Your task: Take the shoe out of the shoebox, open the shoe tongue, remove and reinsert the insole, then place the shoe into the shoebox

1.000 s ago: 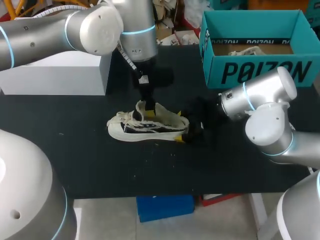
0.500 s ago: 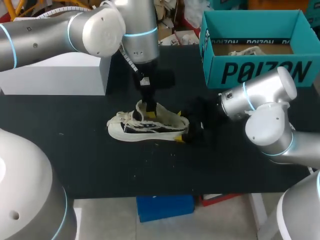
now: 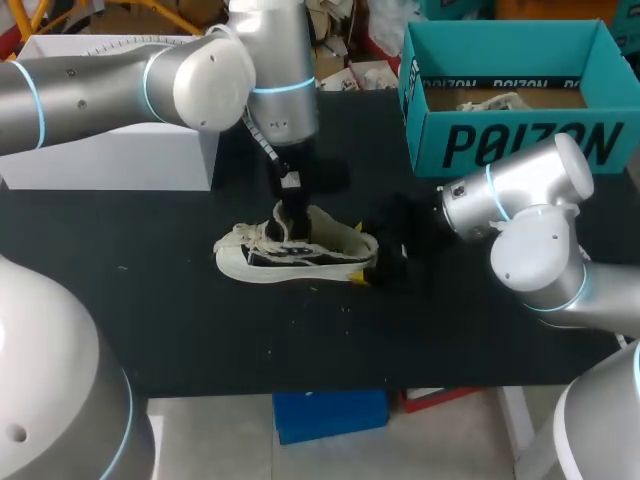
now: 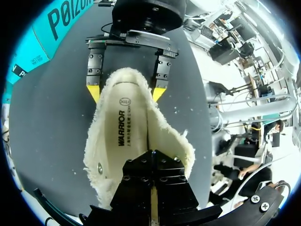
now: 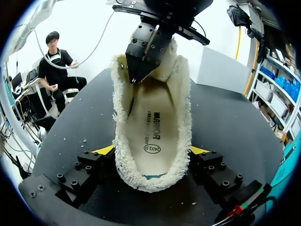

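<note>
Upper right: teal cardboard shoebox holds the other shoe. Centre: right gripper clamps white fleecy shoe at heel; left gripper pinched narrow inside it.

The fleece-lined cream shoe is lying on the black tabletop; the teal cardboard shoebox is standing behind it, rightward.

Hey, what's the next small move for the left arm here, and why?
Probably pinch the insole and peel it upward. The right gripper clamps the shoe at the heel from both sides, the insole lies flat inside, and the left gripper, fingers together, is down toward its front.
</note>
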You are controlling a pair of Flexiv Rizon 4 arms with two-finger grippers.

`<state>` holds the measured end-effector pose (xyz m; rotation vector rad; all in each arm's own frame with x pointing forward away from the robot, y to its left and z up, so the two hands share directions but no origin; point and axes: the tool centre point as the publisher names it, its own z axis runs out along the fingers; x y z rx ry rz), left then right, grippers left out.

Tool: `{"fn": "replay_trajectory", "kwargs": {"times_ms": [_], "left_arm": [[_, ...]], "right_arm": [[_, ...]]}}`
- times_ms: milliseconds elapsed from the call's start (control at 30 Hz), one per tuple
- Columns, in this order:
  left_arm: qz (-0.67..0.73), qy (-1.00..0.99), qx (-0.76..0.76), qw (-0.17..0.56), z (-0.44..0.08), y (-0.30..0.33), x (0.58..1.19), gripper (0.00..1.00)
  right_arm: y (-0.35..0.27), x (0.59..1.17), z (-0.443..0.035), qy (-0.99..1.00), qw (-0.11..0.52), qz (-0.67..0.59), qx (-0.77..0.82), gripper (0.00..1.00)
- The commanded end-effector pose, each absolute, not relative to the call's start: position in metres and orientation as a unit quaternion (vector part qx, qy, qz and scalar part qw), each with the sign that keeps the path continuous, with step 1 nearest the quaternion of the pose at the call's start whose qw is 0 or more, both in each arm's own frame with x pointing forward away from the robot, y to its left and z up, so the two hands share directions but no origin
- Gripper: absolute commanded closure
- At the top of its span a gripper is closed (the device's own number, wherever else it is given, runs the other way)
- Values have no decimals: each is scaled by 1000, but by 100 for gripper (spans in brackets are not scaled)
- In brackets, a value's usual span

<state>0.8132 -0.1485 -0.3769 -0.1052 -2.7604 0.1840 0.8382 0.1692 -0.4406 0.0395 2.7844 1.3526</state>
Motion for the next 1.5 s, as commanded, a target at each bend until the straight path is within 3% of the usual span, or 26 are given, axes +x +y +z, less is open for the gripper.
{"fn": "replay_trajectory", "kwargs": {"times_ms": [33, 1167, 1200, 1233, 1400, 1500], "left_arm": [[58, -980, -37, 189, -389, -156, 814, 100], [31, -981, -16, 190, -424, -157, 796, 99], [31, -982, -13, 187, -423, -156, 797, 65], [32, -982, -13, 185, -422, -156, 797, 41], [29, -987, -5, 160, -420, -155, 797, 18], [22, -989, 0, 146, -421, -155, 795, 22]], "right_arm": [[170, 838, -441, 899, 23, 436, 14, 100], [170, 838, -441, 899, 23, 436, 14, 100], [170, 838, -441, 899, 23, 436, 14, 100], [170, 838, -441, 899, 23, 436, 14, 100], [170, 838, -441, 899, 23, 436, 14, 100], [170, 838, -441, 899, 23, 436, 14, 100]]}}
